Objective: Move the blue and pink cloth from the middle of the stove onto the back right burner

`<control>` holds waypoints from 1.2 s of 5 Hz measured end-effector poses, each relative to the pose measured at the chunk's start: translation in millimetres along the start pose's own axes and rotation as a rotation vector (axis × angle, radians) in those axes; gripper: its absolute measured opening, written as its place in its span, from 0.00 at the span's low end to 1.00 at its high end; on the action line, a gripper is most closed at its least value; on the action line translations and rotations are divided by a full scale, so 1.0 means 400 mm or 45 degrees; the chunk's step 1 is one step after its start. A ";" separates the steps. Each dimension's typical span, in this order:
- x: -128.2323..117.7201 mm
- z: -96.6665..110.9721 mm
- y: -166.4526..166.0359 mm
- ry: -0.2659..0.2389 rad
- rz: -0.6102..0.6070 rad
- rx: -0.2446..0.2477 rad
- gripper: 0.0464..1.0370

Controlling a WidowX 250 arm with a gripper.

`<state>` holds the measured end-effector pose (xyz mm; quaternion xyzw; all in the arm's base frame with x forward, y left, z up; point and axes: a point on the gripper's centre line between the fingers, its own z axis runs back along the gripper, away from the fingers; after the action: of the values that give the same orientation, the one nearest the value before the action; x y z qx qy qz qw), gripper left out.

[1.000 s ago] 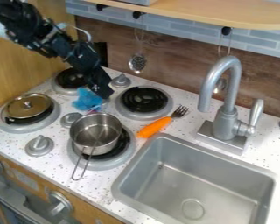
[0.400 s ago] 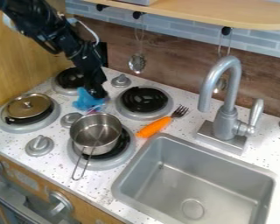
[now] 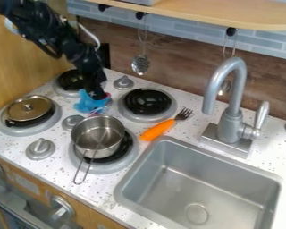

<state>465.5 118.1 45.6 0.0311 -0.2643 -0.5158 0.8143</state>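
At 12 o'clock from the metal pot (image 3: 98,135), your gripper (image 3: 98,96) has shifted slightly toward 9 o'clock, beside the blue object (image 3: 84,104); clenched or released, I cannot tell

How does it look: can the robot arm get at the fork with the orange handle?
Probably yes: the fork lies uncovered on the counter, and apparently only a low burner sits between it and the gripper.
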 end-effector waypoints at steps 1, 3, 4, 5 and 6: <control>-0.034 -0.019 0.003 0.096 -0.015 0.001 0.96; -0.098 -0.054 0.012 0.175 0.065 -0.030 0.96; -0.111 -0.072 0.024 0.155 0.090 -0.053 0.96; -0.132 -0.099 0.044 0.158 0.118 -0.068 0.93; -0.132 -0.098 0.046 0.166 0.110 -0.068 0.68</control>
<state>481.4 163.3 -3.1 0.0312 -0.1980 -0.4838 0.8519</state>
